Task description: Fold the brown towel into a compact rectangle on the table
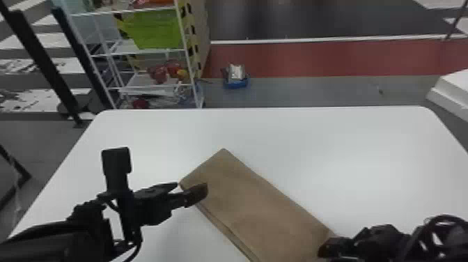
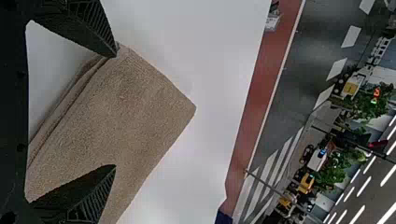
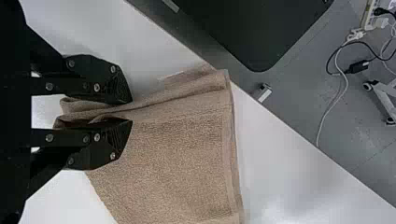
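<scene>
The brown towel [image 1: 250, 202] lies as a long folded strip, running diagonally from mid-table to the near edge. At its far left corner is my left gripper [image 1: 190, 188], one finger over the cloth. In the left wrist view the towel [image 2: 126, 102] shows layered edges, and the left gripper [image 2: 116, 111] stands wide open with no cloth pinched. My right gripper [image 1: 324, 245] is at the strip's near right side. In the right wrist view the right gripper [image 3: 132, 111] is closing on a raised fold of the towel [image 3: 182, 154], partly hidden between the fingers.
The white table [image 1: 348, 156] extends around the towel. Beyond its far left edge stands a white wire shelf [image 1: 149, 52] with a green bin [image 1: 156, 29]. A blue container [image 1: 236, 82] is on the floor behind the table, and a white object [image 1: 452, 90] stands off its far right corner.
</scene>
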`<move>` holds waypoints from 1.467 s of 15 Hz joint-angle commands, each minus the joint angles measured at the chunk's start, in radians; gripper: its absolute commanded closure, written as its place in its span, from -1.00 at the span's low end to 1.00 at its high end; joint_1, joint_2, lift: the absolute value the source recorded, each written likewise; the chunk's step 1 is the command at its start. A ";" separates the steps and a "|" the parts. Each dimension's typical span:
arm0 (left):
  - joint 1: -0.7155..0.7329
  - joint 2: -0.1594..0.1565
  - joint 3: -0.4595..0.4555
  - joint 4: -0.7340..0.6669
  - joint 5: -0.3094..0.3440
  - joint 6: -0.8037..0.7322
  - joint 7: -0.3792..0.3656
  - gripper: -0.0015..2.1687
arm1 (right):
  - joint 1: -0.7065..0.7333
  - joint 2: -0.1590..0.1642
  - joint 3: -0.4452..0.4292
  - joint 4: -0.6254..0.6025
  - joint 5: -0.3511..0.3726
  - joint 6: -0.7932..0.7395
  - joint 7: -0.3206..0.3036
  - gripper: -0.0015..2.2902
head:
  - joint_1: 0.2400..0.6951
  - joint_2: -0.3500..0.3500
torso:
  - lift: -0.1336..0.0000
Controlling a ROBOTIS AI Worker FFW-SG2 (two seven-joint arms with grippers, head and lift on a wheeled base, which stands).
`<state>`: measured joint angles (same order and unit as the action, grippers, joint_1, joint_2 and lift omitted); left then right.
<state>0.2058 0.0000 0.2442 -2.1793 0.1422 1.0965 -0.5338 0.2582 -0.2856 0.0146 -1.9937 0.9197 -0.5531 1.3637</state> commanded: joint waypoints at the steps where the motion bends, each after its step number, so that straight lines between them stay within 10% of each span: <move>1: 0.000 -0.003 0.001 0.003 0.000 -0.002 0.000 -0.97 | -0.004 0.002 -0.005 -0.004 -0.041 0.037 0.003 0.03 | 1.00 0.33 | -1.00; 12: 0.014 -0.003 0.003 -0.004 0.007 -0.011 -0.018 -0.97 | 0.030 -0.003 -0.177 -0.211 -0.302 0.261 0.003 0.03 | 1.00 0.22 | -1.00; 22: 0.026 -0.003 0.027 -0.002 0.017 -0.042 -0.026 -0.97 | -0.252 0.102 -0.013 0.075 -0.196 0.322 0.003 0.03 | 1.00 0.31 | -1.00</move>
<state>0.2317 0.0000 0.2697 -2.1824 0.1594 1.0578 -0.5599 0.0337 -0.1973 -0.0277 -1.9638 0.6957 -0.2285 1.3637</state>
